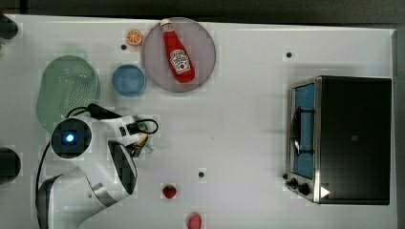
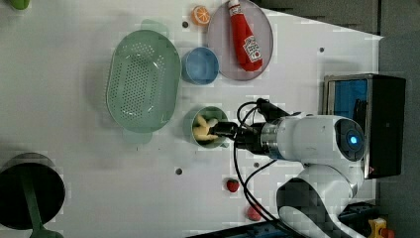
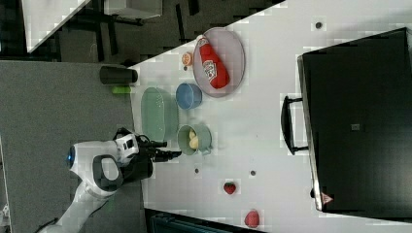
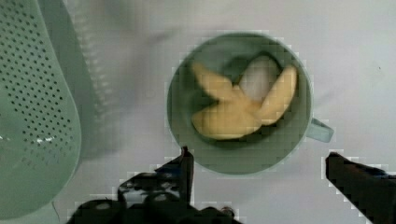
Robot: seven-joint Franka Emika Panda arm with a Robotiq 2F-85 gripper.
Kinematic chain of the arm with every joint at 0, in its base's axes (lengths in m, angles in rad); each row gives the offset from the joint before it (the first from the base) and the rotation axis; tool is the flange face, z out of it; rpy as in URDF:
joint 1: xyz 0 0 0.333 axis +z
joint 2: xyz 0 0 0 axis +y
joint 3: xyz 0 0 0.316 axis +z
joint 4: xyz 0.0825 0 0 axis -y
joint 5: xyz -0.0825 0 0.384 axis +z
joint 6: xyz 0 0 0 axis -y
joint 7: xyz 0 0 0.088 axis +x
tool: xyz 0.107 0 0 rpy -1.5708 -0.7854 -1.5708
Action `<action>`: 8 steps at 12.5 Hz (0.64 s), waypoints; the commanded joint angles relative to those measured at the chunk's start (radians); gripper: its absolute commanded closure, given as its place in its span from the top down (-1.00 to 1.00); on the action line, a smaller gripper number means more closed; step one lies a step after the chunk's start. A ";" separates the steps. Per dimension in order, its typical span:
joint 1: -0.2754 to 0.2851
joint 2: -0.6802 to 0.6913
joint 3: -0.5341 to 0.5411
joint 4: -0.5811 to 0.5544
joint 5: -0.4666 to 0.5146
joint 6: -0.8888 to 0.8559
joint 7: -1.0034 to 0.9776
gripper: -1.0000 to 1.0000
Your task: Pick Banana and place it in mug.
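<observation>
- White tabletop (image 1: 239, 143) carries everything; in the right view a dark floor and grey matting lie beyond its edge.
- At the top view's right stands a black toaster oven (image 1: 348, 138) with a blue-lit glass door and a handle.
- Near the top view's upper edge a grey plate (image 1: 203, 38) holds a red ketchup bottle (image 1: 177, 52) lying flat, with an orange slice (image 1: 134, 37) just beside the plate.
- A blue cup (image 1: 128, 80) sits between the plate and a pale green colander (image 1: 67, 88).
- Two small red toy fruits (image 1: 169, 191) lie near the top view's lower edge, one behind the other.
- The mug (image 4: 238, 154) stands upright just beside the colander, handle pointing away from it.
- The banana (image 4: 243, 105) lies inside the mug, its pale yellow segments fanned across the bottom, touching no finger.
- The white arm reaches in from the top view's lower left, its wrist bent so the gripper (image 4: 257, 163) points down over the mug's rim.
- In the wrist view the two dark fingers (image 4: 184, 168) stand wide apart, holding nothing, one on each side of the mug's near edge.
</observation>
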 commanded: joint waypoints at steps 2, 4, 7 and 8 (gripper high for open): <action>-0.032 -0.134 -0.072 0.068 0.014 -0.116 0.058 1.00; -0.037 -0.217 -0.130 0.128 0.014 -0.224 0.056 1.00; -0.046 -0.311 -0.240 0.228 0.014 -0.439 0.056 1.00; -0.048 -0.336 -0.293 0.270 0.014 -0.509 0.055 1.00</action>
